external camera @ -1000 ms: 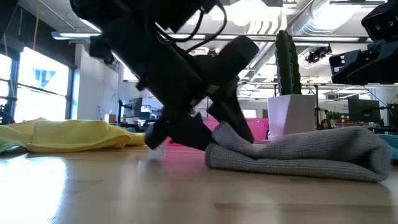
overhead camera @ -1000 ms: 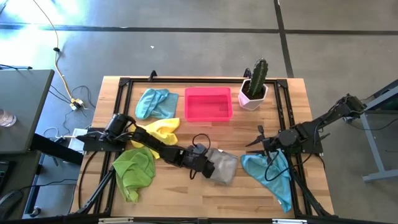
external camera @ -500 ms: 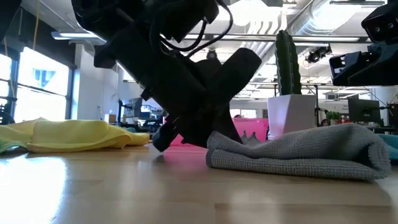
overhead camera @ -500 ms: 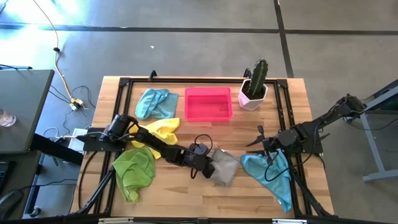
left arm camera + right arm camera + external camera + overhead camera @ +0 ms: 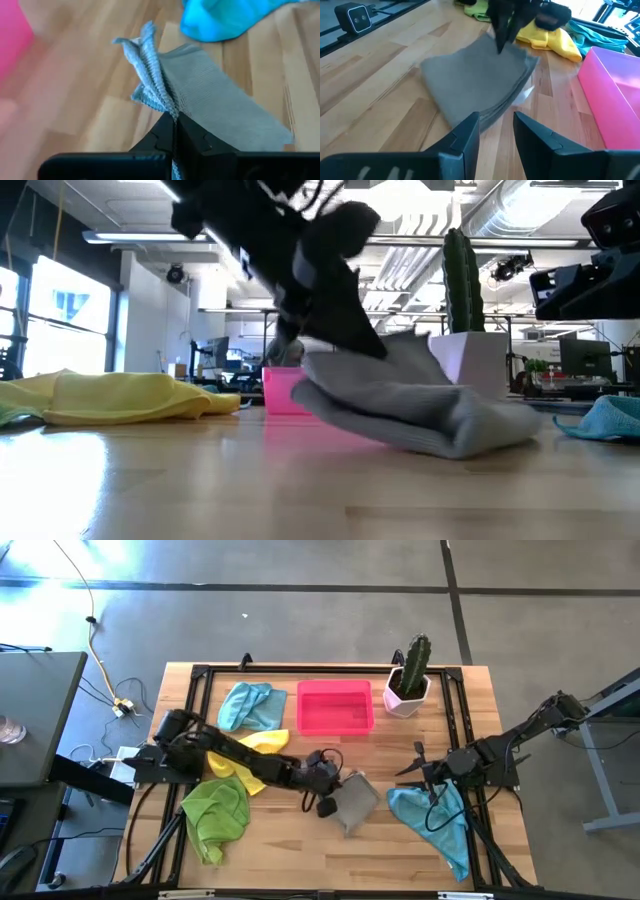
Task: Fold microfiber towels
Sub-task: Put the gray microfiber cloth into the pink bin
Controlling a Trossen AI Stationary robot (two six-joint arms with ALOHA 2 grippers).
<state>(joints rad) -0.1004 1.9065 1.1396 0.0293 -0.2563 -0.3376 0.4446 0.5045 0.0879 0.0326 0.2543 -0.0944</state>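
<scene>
We find the grey towel [image 5: 354, 802] lying on the wooden table [image 5: 300, 850] on the near side of the pink tray [image 5: 335, 707], between the tray and the table's front edge and slightly toward the cactus pot's side. One corner of it is pinched and raised off the surface, while the remainder drapes down onto the wood; the low view shows this lifted edge with the folded bulk sagging beneath it. The left gripper [image 5: 338, 783] has its fingers closed tight on that corner, as the left wrist view confirms, with the bunched grey cloth emerging from between the two dark fingertips. Outward from there, the yellow towel [image 5: 255, 750] lies crumpled beside the tray's near left corner, partly under the left arm. A light blue towel [image 5: 250, 705] sits just beside the tray's left wall. The lime green towel [image 5: 215, 812] lies farther out from the tray, near the front left of the table. A second light blue towel [image 5: 435, 820] lies to the tray's near right, reaching toward the front right edge. The right gripper [image 5: 418, 772] hovers over the upper edge of that towel with its fingers parted to a moderate gap and nothing between them. The cactus pot [image 5: 408, 690] stands just beside the tray's right wall.
</scene>
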